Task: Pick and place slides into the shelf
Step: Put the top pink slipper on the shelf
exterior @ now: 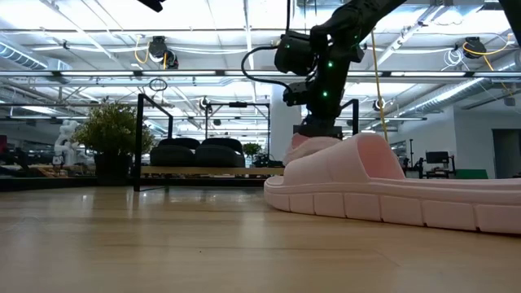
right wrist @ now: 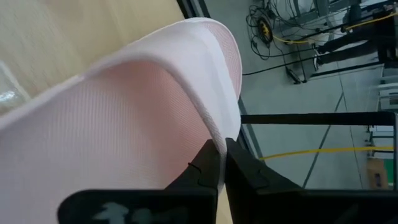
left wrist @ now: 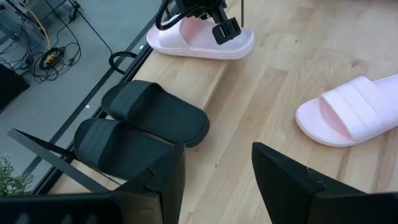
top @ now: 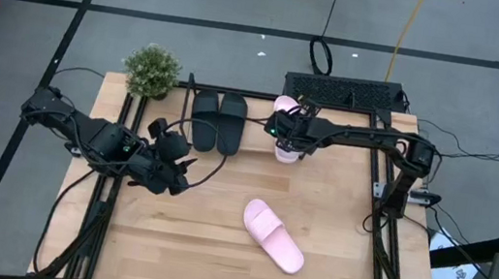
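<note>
Two black slides (top: 217, 120) sit side by side on the shelf (top: 256, 131), soles down on its wooden board (left wrist: 186, 81). A third slide, pink (top: 286, 125), lies on the board to their right. My right gripper (top: 287, 133) is over it, shut on its strap. The other pink slide (top: 273, 236) lies sole down on the tabletop, also seen close in the low view (exterior: 391, 183). My left gripper (left wrist: 217, 180) is open and hovers over the table, left of the shelf's front, touching nothing. My right gripper pinches the pink slide's strap at its edge (right wrist: 214, 127) between its two fingers (right wrist: 205, 168). It comes in at a slant from the right. The slide lies flat on the shelf board (left wrist: 199, 40).
A small potted plant (top: 152, 70) stands at the table's far left corner beside the shelf. Thin black shelf rods (left wrist: 43, 158) run near my left gripper. Bare tabletop (top: 176, 247) lies to the left of and in front of the loose pink slide.
</note>
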